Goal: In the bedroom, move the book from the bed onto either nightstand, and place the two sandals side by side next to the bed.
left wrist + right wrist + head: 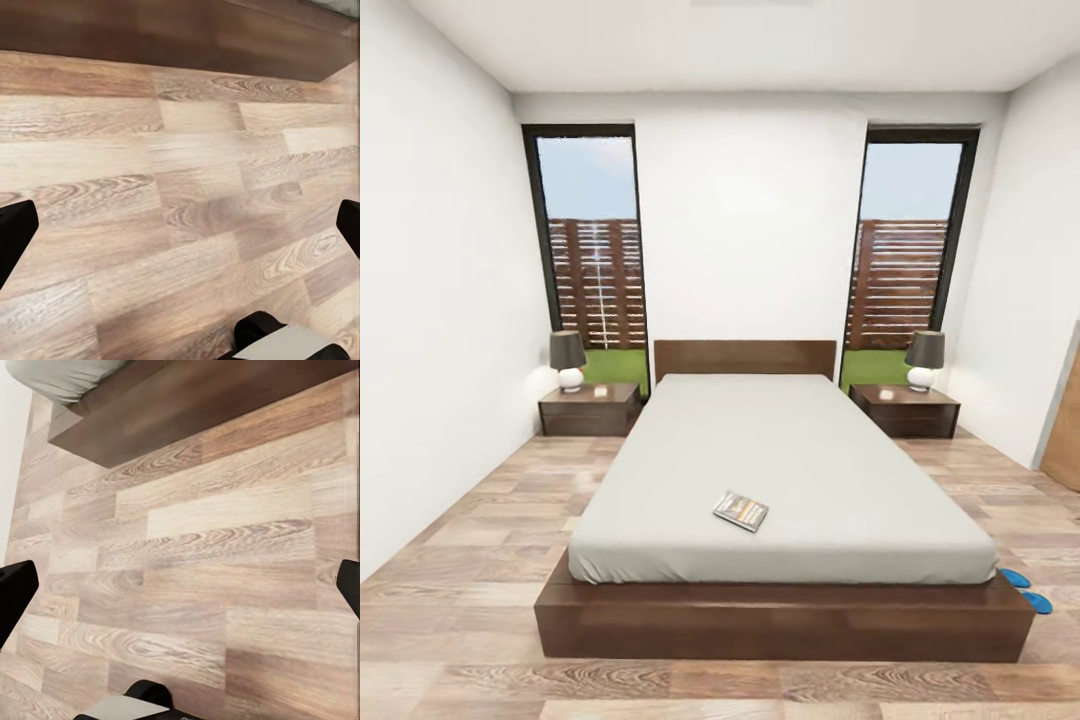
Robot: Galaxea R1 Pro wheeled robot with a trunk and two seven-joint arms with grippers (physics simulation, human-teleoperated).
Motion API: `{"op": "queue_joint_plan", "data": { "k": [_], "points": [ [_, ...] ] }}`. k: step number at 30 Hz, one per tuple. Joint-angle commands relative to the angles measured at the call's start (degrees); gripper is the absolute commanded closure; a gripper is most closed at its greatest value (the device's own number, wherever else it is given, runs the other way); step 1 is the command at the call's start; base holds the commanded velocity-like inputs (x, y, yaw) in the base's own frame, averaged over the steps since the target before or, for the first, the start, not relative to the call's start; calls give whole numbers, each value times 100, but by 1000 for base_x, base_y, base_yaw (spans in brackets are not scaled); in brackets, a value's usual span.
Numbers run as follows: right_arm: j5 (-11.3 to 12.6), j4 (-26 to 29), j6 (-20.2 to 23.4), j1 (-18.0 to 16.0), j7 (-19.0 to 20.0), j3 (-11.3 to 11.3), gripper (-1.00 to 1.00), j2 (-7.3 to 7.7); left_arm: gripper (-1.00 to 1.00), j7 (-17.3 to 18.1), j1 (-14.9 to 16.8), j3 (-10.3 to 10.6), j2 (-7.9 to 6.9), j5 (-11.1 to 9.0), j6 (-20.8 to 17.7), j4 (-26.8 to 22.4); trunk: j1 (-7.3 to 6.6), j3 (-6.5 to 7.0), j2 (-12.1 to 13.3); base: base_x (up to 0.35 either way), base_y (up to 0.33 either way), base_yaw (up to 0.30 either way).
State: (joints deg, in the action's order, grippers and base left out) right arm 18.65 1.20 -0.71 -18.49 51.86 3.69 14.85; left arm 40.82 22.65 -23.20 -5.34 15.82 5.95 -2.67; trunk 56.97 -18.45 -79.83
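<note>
Room: bedroom with white walls, a wood-plank floor (pixel 470 560) and two tall dark-framed windows, the left window (pixel 590 255) and the right window (pixel 908 250), both showing a slatted fence and grass.
Bed (pixel 790 470): seen from its foot, pale grey mattress on a dark brown frame, headboard against the far wall between the windows.
Book (pixel 741 510): lies flat on the mattress near the foot end, slightly left of the middle, turned at an angle.
Sandals (pixel 1025 590): two blue ones on the floor at the bed's right foot corner, just beside the frame, close to each other.
Left nightstand (pixel 589 408): beside the head of the bed, carrying a left lamp (pixel 568 360) with a dark shade.
Right nightstand (pixel 905 410): on the other side, carrying a matching right lamp (pixel 925 360).
Left tool (pixel 180 225): fingers spread wide, nothing between them, over bare floor with the bed frame's dark edge beyond.
Right tool (pixel 180 585): fingers spread wide, holding nothing, over floor near a corner of the bed.
</note>
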Motion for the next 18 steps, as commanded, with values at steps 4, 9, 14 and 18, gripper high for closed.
{"op": "queue_joint_plan", "data": {
  "k": [4,9,14,18],
  "points": [
    [-28,-7,-8,-6,17,35,-100,0,-100,11,3,-36,-2,61,45,3,0,9,-4,0,0,-204],
    [-28,-11,-8,-6,17,35,-100,0,-100,8,3,-36,-2,61,44,3,0,29,-4,0,0,-197],
    [-28,-10,-6,-6,17,35,-100,0,-100,10,5,-36,-2,61,45,3,0,43,-4,0,0,-133],
    [-28,-8,-4,-6,17,35,-100,0,-100,10,3,-36,-2,61,46,3,0,46,-4,0,0,-58]
  ]
}}
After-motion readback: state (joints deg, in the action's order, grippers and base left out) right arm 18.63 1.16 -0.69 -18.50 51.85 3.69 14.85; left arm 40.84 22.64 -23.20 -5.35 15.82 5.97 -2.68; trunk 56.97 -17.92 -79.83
